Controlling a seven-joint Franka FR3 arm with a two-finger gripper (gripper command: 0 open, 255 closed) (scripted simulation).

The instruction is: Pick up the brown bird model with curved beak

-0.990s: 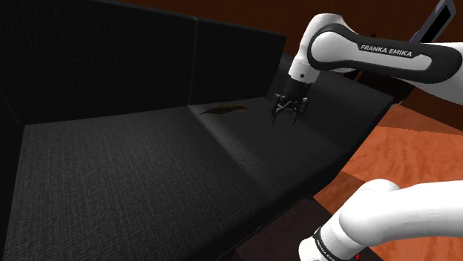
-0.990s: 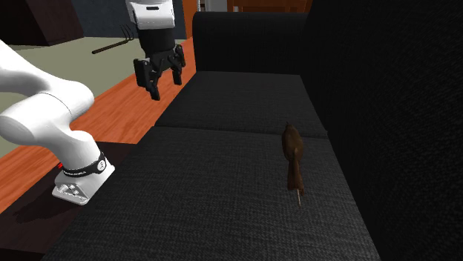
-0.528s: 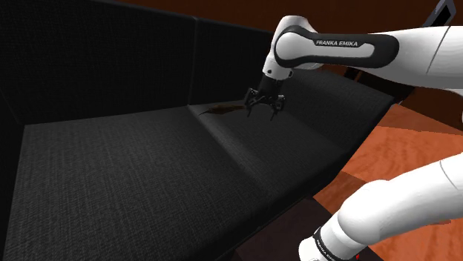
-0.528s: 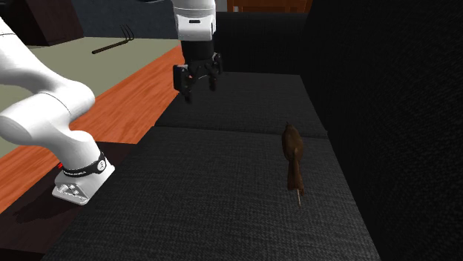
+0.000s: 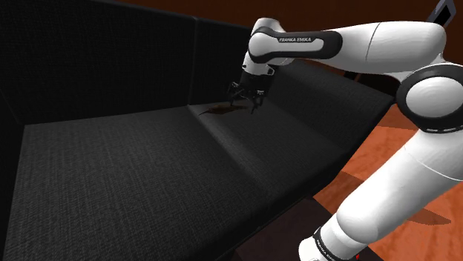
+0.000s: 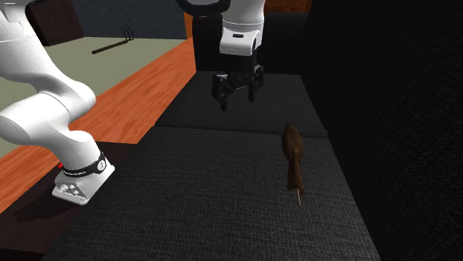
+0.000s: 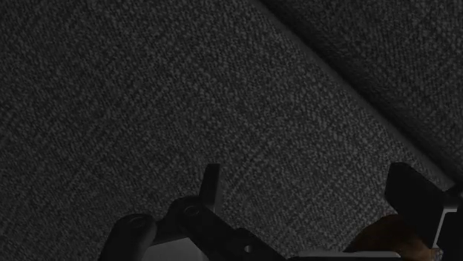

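A black sofa (image 5: pixel 148 170) is taking up most of the scene. Its seat is made of two cushions meeting at a seam, with a tall backrest (image 6: pixel 386 111) running along one side.

A small brown bird (image 6: pixel 293 152) is lying flat on the seat, just beside the foot of the backrest. In the second exterior view its body is resting on the near cushion, with its far end reaching the seam and a thin tip pointing toward the camera. In the shoulder view the bird (image 5: pixel 219 110) is showing as a dark brown streak at the far side of the seat.

The white arm (image 5: pixel 386 44) is reaching over the sofa, and its black pincer (image 6: pixel 237 96) is hovering in the air above the far cushion. It is pointing down, to the second exterior view's left of the bird and farther back, apart from it. The pincer is released: its two fingers are standing apart with nothing between them. In the shoulder view the pincer (image 5: pixel 247 100) is hanging just to the right of the bird. In the wrist view the pincer (image 7: pixel 308 193) is looking down on woven black fabric, fingers spread.

The arm's base (image 6: pixel 78 178) is sitting on a dark stand (image 6: pixel 37 215) beside the sofa. Orange wooden floor (image 6: pixel 141 85) is running alongside, and a rake-like tool (image 6: pixel 113 43) is lying on paler floor beyond.
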